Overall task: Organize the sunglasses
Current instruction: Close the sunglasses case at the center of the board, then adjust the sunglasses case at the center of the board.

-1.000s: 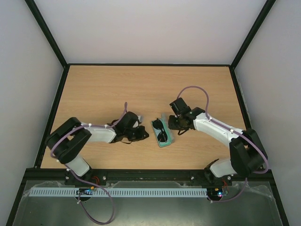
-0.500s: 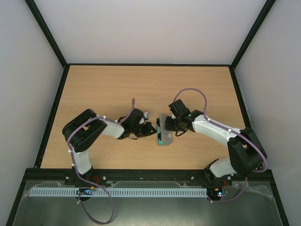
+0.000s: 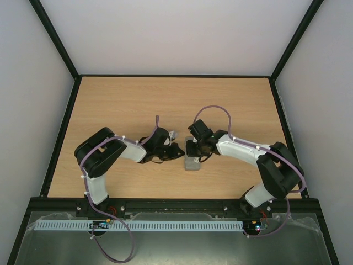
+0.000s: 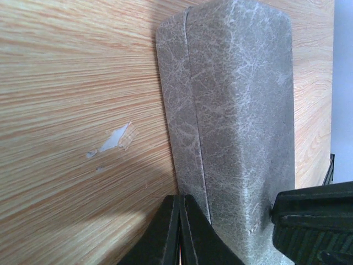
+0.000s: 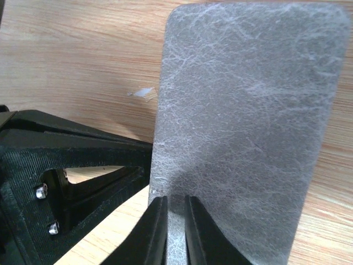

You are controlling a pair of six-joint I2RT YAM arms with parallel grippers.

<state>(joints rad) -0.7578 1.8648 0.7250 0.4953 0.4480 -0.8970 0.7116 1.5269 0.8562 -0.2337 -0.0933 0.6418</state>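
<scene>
The left arm (image 3: 124, 153) is reaching rightward low over the worktop (image 3: 121, 105), its elbow folding back toward its base. The left tool (image 3: 177, 152) is sitting fully closed and holding nothing, with its tips at the left side of the grey case (image 3: 192, 163), by the seam. The right arm (image 3: 242, 150) is stretching leftward with its wrist angling down. The right tool (image 3: 192, 148) is showing only a thin slit between its fingers (image 5: 155, 232), which are bearing on the lid near the middle of its left side and gripping nothing. The case is lying shut near the worktop's centre. The sunglasses are not showing in any view.
</scene>
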